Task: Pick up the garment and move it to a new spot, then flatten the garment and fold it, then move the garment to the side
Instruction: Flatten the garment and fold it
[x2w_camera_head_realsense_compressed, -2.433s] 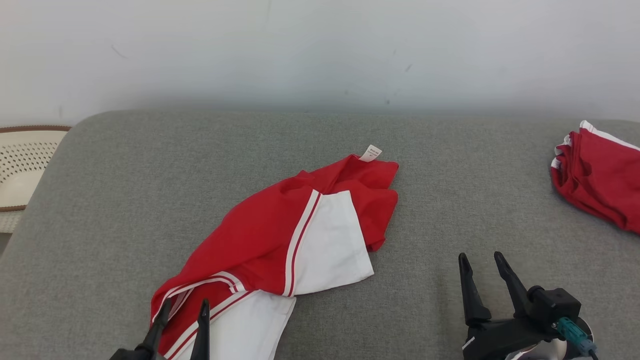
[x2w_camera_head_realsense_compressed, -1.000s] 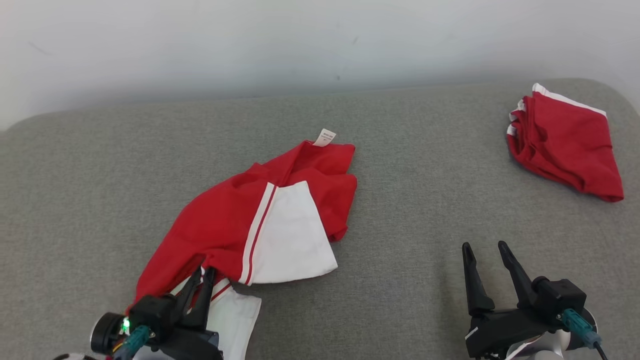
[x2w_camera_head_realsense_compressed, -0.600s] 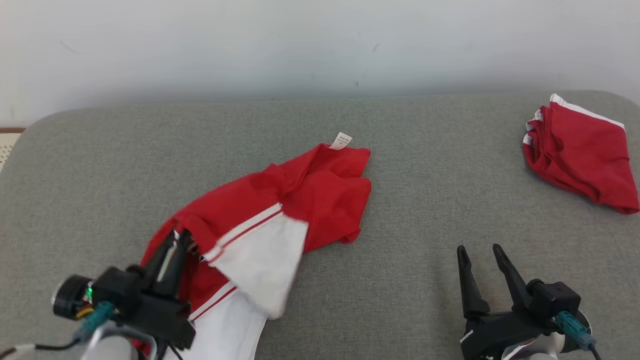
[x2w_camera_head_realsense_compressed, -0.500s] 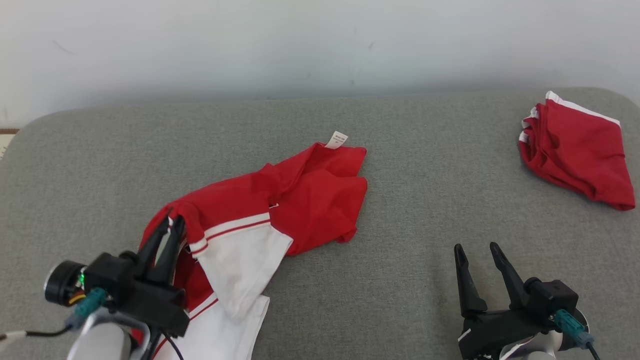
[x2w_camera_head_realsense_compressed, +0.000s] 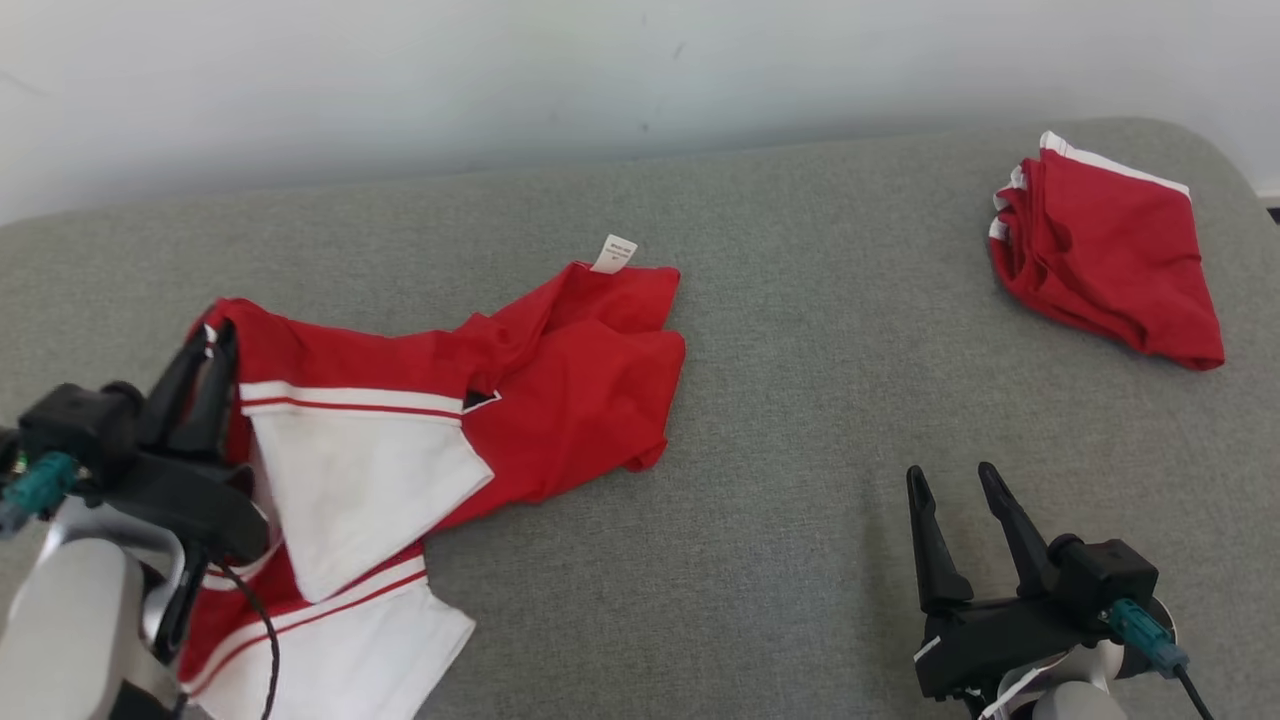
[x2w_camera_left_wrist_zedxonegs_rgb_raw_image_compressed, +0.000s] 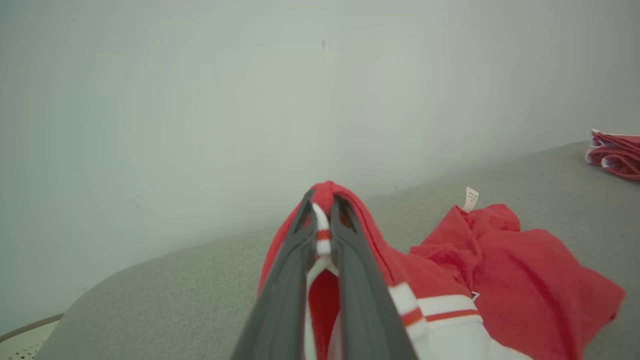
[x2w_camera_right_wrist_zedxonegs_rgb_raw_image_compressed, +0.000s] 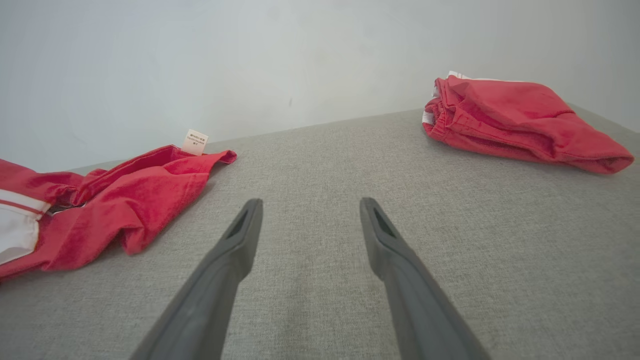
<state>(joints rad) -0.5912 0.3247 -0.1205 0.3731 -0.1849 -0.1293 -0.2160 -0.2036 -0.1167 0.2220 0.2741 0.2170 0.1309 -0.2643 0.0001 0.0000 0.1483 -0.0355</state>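
Note:
A red and white garment (x2w_camera_head_realsense_compressed: 560, 370) lies crumpled across the left half of the grey cushion (x2w_camera_head_realsense_compressed: 800, 300), a small white label at its far edge. My left gripper (x2w_camera_head_realsense_compressed: 212, 340) is shut on a red, white-striped edge of the garment (x2w_camera_left_wrist_zedxonegs_rgb_raw_image_compressed: 450, 270) and holds it lifted at the far left; the left wrist view shows the cloth pinched between the fingers (x2w_camera_left_wrist_zedxonegs_rgb_raw_image_compressed: 295, 260). My right gripper (x2w_camera_head_realsense_compressed: 948, 480) stands open above bare cushion at the lower right, apart from the garment (x2w_camera_right_wrist_zedxonegs_rgb_raw_image_compressed: 115, 205), its fingers (x2w_camera_right_wrist_zedxonegs_rgb_raw_image_compressed: 235, 250) spread.
A second red garment (x2w_camera_head_realsense_compressed: 1100, 260), folded with white trim, lies at the far right of the cushion near the rounded corner; it lies ahead and right of the right gripper (x2w_camera_right_wrist_zedxonegs_rgb_raw_image_compressed: 515, 120). A pale wall (x2w_camera_head_realsense_compressed: 600, 70) runs behind.
My left gripper has closed on the garment's edge and carried it up and to the left, stretching the cloth. The head camera has shifted. The right gripper has shifted a little to the right.

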